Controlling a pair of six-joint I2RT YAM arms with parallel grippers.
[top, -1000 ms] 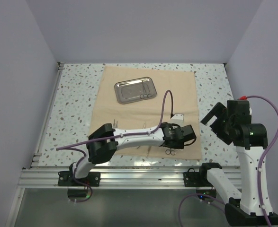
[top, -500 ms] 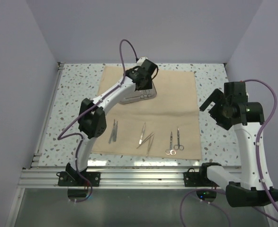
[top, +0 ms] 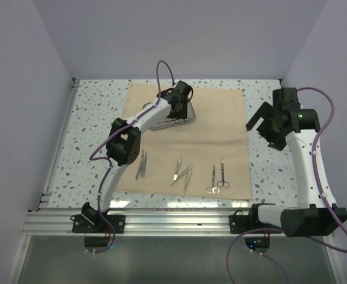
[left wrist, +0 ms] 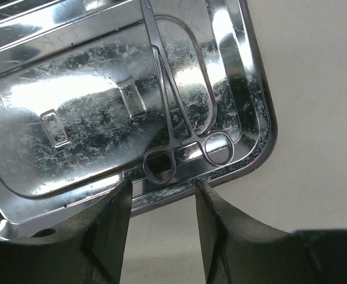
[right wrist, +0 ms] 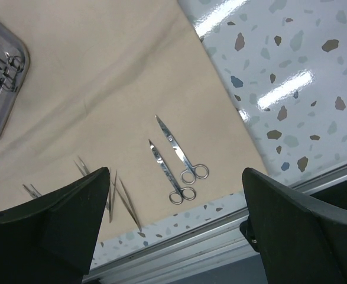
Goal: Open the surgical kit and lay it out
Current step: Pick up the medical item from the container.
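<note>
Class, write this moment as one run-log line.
left gripper: open over forceps in steel tray | right gripper: open, empty | other instruments: laid out on cloth

White left arm point(top: 148, 112), right arm point(top: 307, 167); black joints point(top: 125, 145); purple cables point(top: 157, 74) (looped)

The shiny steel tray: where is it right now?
In the top view, the steel tray lies on the back part of the tan cloth, under the left tool.
</note>
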